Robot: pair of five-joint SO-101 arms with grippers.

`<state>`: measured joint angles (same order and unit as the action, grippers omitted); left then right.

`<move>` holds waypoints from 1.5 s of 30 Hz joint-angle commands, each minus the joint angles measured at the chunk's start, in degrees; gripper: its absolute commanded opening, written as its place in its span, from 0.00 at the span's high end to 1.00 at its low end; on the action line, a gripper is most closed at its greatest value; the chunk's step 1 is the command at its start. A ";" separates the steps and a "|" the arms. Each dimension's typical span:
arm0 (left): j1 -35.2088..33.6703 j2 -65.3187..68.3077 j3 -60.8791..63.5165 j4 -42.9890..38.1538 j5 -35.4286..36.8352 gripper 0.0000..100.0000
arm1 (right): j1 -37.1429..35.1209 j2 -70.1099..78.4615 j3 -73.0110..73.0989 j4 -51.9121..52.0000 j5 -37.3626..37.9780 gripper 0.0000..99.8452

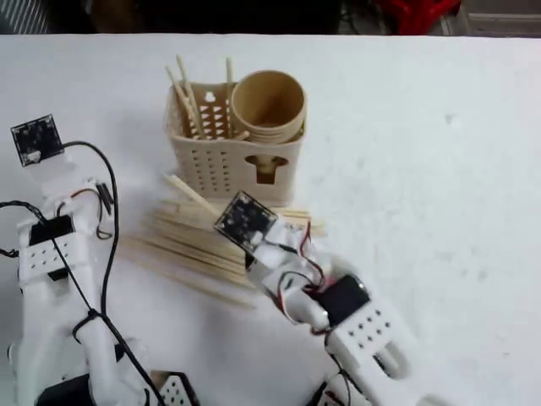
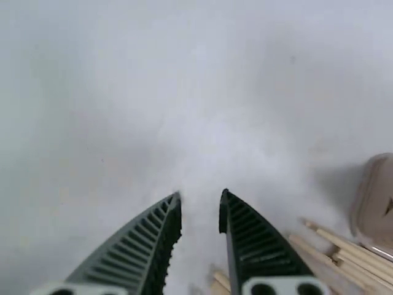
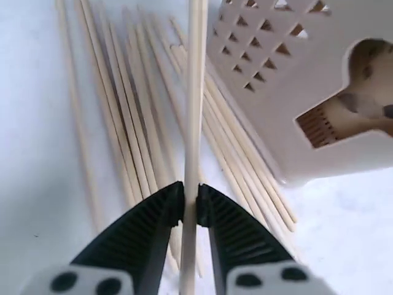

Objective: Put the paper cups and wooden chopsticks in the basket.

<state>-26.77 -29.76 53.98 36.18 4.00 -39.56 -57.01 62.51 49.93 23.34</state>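
A beige perforated basket (image 1: pixel 221 159) stands mid-table with stacked paper cups (image 1: pixel 268 106) and a few wooden chopsticks (image 1: pixel 190 93) upright inside. A pile of loose chopsticks (image 1: pixel 199 241) lies on the table in front of it. My right gripper (image 3: pixel 190 203) is shut on a single chopstick (image 3: pixel 196 92), holding it above the pile (image 3: pixel 120 129) and beside the basket (image 3: pixel 288 92). Over bare table to the left of the pile, my left gripper (image 2: pixel 199 200) stands open with nothing between its fingers.
The right arm (image 1: pixel 347 313) stretches from the front edge toward the pile; the left arm (image 1: pixel 51 245) with its black cable stands at the left. White tabletop lies bare to the right of the basket. The table's far edge runs behind the basket.
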 commanded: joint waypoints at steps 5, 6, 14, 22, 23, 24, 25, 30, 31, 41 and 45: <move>-0.66 -0.22 -0.18 -1.41 0.70 0.88 | 3.65 4.26 1.93 5.76 9.93 0.98; -0.66 -0.22 -0.18 -1.41 0.70 0.88 | 4.88 6.73 2.02 5.58 11.16 0.98; -0.66 -0.13 -0.09 -1.41 0.70 0.88 | 7.96 25.36 1.85 -4.88 13.54 0.96; -0.66 -0.13 -0.09 -1.41 0.70 0.88 | 8.04 31.43 -3.16 -5.85 13.01 0.79; -0.66 -0.13 -0.09 -1.41 0.70 0.88 | 7.78 31.43 -3.96 -5.93 13.27 0.79; -0.66 -0.13 -0.09 -1.41 0.70 0.88 | 7.16 31.43 -5.10 -6.11 13.54 0.79; -0.66 -0.13 -0.09 -1.41 0.70 0.88 | 6.29 31.43 -6.68 -6.20 13.54 0.79; -0.57 -0.13 -0.09 -1.41 0.70 0.88 | 0.92 32.31 -12.92 -4.44 12.92 0.81; -0.57 -0.13 -0.09 -1.41 0.70 0.88 | 0.04 32.92 -12.92 -4.44 12.92 0.81; -0.57 -0.13 -0.09 -1.41 0.70 0.88 | -0.04 47.96 -13.19 -13.23 13.01 0.81; -0.57 -0.13 -0.09 -1.41 0.70 0.88 | 0.22 49.10 -13.54 -12.88 13.01 0.87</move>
<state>-26.77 -29.76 54.15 35.91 4.00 -39.65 -8.22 50.73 37.71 36.18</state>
